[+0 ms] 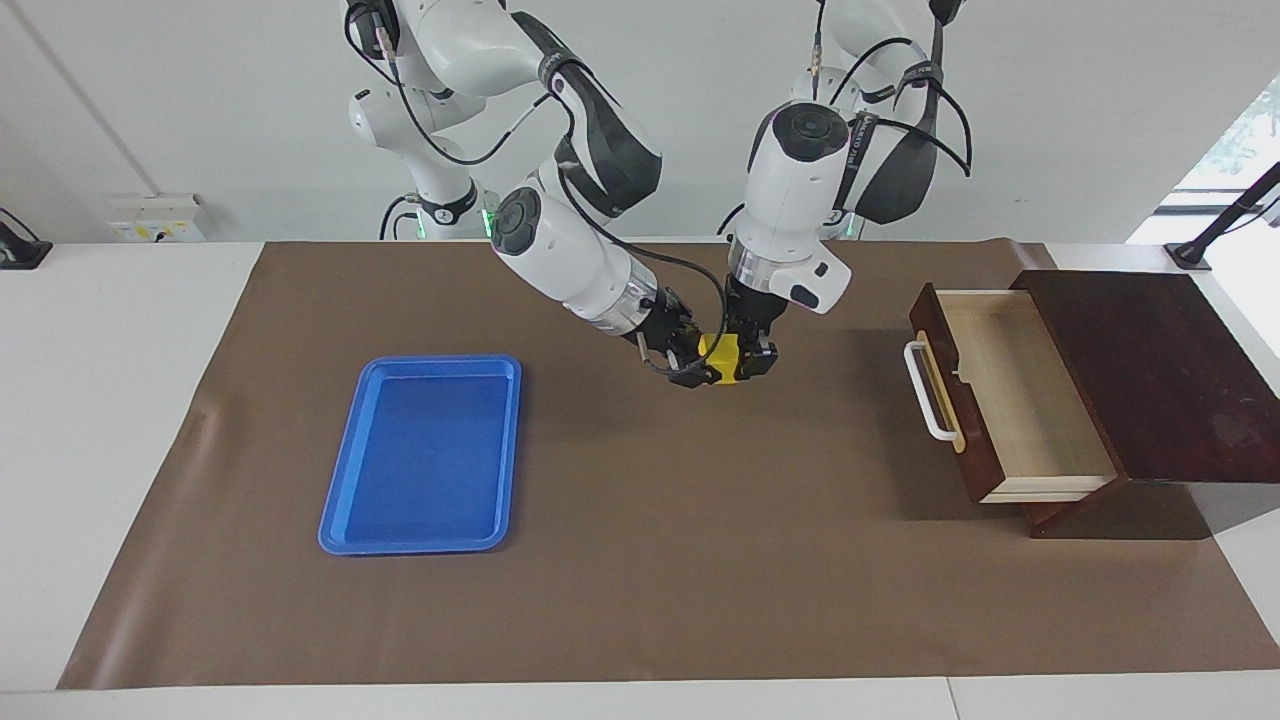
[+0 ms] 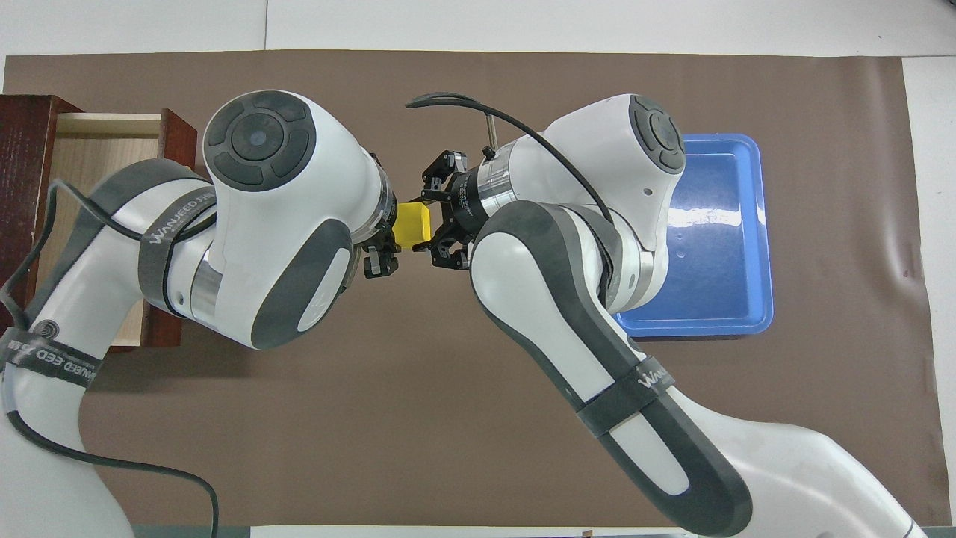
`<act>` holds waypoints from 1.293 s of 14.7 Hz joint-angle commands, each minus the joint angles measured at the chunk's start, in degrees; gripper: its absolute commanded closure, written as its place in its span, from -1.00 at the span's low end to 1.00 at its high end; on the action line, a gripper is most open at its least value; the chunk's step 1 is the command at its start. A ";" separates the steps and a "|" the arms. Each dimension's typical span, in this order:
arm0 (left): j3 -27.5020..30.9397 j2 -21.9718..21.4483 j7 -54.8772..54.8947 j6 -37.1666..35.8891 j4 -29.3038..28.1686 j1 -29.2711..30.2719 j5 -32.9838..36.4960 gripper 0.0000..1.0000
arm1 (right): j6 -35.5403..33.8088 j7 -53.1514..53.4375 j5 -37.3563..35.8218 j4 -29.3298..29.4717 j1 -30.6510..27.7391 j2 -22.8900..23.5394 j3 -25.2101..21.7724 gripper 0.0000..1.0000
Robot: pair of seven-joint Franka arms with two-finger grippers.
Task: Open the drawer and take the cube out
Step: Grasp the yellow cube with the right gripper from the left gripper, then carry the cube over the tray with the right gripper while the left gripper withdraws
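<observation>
Both grippers, left [image 1: 757, 358] and right [image 1: 690, 368], clamp the cube [image 1: 722, 360] above the mat.
Facing: drawer [image 1: 1010, 395] open, empty. Overhead: cube [image 2: 412, 226] between 2 wrists; left should let go only once right's grip is secure.

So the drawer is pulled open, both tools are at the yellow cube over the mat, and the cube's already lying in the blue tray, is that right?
Not quite: the cube isn't in the blue tray. The facing view shows it in the air between the left tool and right tool, over the mat. The drawer is open.
</observation>
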 commanded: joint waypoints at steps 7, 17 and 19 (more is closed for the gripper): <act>1.36 -1.60 9.41 -5.35 -1.14 7.50 -0.43 -1.00 | -1.74 -1.13 -1.54 0.21 -1.48 0.05 -0.23 1.00; 1.36 -4.50 34.90 2.26 -10.19 24.98 6.75 -1.00 | -14.39 -24.55 1.97 -10.58 -29.00 -6.20 -0.14 1.00; 1.36 -4.85 37.12 4.30 -12.21 25.97 8.09 -1.00 | -17.82 -29.95 1.97 -10.61 -34.51 -3.66 -0.32 1.00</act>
